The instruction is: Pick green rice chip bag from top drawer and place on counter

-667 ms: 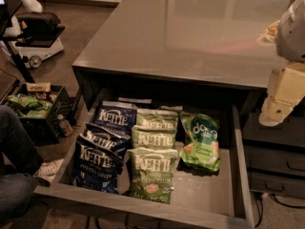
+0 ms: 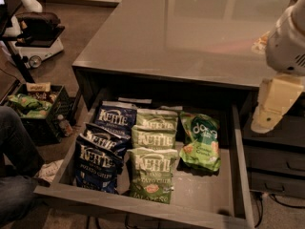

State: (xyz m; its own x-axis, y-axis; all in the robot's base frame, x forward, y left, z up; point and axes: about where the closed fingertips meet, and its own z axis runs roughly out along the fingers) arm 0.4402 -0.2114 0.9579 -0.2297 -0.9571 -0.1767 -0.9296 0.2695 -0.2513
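The green rice chip bag (image 2: pixel 201 142) lies flat in the right part of the open top drawer (image 2: pixel 143 202), bright green with a dark round patch and white lettering. The glossy grey-brown counter (image 2: pixel 190 32) stretches behind and above the drawer. My gripper (image 2: pixel 269 106), a cream block on the white arm, hangs at the right edge of the view. It is over the drawer's right wall, above and to the right of the green bag and apart from it. Nothing shows in it.
Three olive-green Kettle bags (image 2: pixel 152 163) and three blue Kettle bags (image 2: pixel 102 151) fill the drawer's left and middle. Narrower dark drawers (image 2: pixel 276 168) stand at the right. A person's leg (image 2: pixel 14 166), a black crate of snacks (image 2: pixel 33 106) and a wheeled base (image 2: pixel 35 37) are at the left.
My gripper has shifted slightly left and down at the right edge. The bags and the drawer have not moved.
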